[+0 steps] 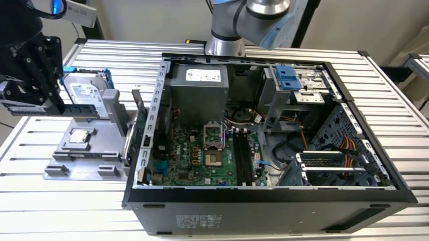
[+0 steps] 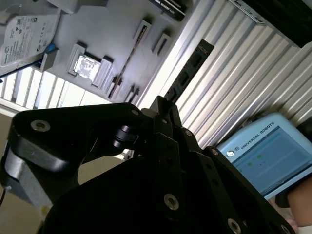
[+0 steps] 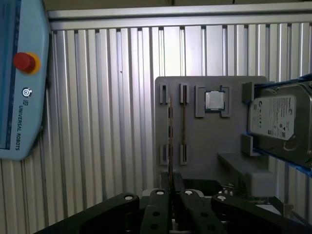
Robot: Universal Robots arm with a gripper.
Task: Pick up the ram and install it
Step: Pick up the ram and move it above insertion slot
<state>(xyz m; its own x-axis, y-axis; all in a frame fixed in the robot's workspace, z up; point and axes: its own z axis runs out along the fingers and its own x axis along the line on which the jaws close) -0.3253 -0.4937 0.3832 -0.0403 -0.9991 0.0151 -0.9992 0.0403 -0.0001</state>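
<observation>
Two black metal fingers of the gripper are closed flat against the ram, pinching it near its middle. The rest of the stick juts straight out on both sides of the fingertips. In the first wrist view it shows edge-on as a thin dark line. In the second wrist view its broad face shows as a long, narrow dark strip with square chips and a notched edge. In the exterior view the gripper carries the ram lying level in the air, clear of everything beneath it.

Below the hand sits a matte grey moulded fixture plate with raised rectangular slot posts. Off to one side of the ram, a small square silver CPU chip lies in a shallow pocket of the plate. Farther off to that side, a boxy hard drive with a white label leans in a blue-edged cradle. Under it all runs a ribbed aluminium table, its long parallel grooves shiny. A pale blue teach pendant with a round red button lies on it, beside the hand.

Well apart from the hand, toward the exterior view's right, an open black steel computer case exposes a green motherboard with long dark memory slots.
</observation>
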